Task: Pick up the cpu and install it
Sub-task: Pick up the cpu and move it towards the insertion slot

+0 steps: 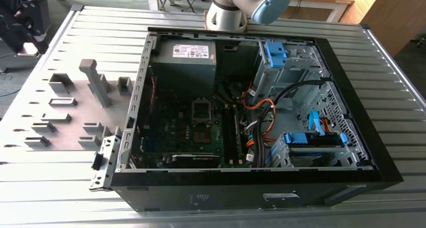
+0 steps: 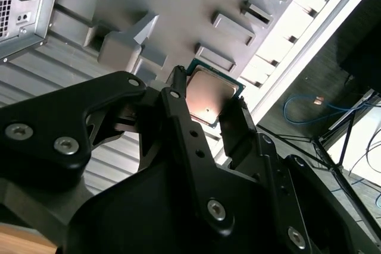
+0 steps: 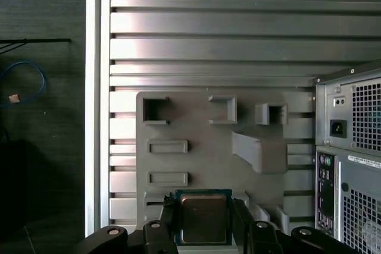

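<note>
The gripper (image 3: pixel 204 225) is seen clamped on the cpu (image 3: pixel 204 218), which is pinched by two opposite edges between the black fingers (image 3: pixel 241 221), its silver top turned toward the cameras in both wrist views. In the second wrist view the cpu (image 2: pixel 209 94) appears held over the grey holder plate (image 2: pixel 178 4), apart from the empty pockets moulded into it. That plate (image 3: pixel 196 117) is laid on the slatted table (image 3: pixel 208 46), just beside the rear of the computer case (image 3: pixel 351 147).

In the exterior view the case (image 1: pixel 253 175) is shown lying open, with the plate (image 1: pixel 73 113) at the exterior view's left. The motherboard (image 1: pixel 179 133) is exposed on the case floor, and the dark socket (image 1: pixel 203 111) is seen near its middle. A bundle of cables (image 1: pixel 263 113) is draped close to the socket's side.

Several faults can be judged likely. Only thin edges are gripped, so the cpu could be slipped or tilted by a jolt. If it is carried low, the case wall could be struck. If it is lowered skewed or wrongly turned, the socket contacts could be bent. The fingers could also be snagged by the cables nearby.
</note>
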Controlling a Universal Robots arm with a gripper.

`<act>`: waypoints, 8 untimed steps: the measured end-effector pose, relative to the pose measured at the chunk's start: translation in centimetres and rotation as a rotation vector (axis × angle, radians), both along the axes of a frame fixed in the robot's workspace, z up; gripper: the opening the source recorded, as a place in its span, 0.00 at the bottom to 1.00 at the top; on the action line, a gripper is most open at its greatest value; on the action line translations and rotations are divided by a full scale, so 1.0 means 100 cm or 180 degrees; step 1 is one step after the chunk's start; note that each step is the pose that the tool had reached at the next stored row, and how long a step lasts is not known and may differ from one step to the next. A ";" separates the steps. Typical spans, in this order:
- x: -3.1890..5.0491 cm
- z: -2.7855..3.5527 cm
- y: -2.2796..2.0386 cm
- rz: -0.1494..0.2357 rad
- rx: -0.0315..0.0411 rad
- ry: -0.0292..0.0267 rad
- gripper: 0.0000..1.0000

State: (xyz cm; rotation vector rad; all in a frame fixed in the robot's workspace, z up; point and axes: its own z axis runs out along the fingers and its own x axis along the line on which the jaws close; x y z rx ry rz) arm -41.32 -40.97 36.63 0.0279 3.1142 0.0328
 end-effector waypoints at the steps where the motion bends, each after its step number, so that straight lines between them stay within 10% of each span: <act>1: 0.0023 -0.0001 0.0000 0.0000 0.0000 0.0000 0.47; 8: 0.0172 0.0000 0.0000 0.0000 0.0000 0.0000 0.47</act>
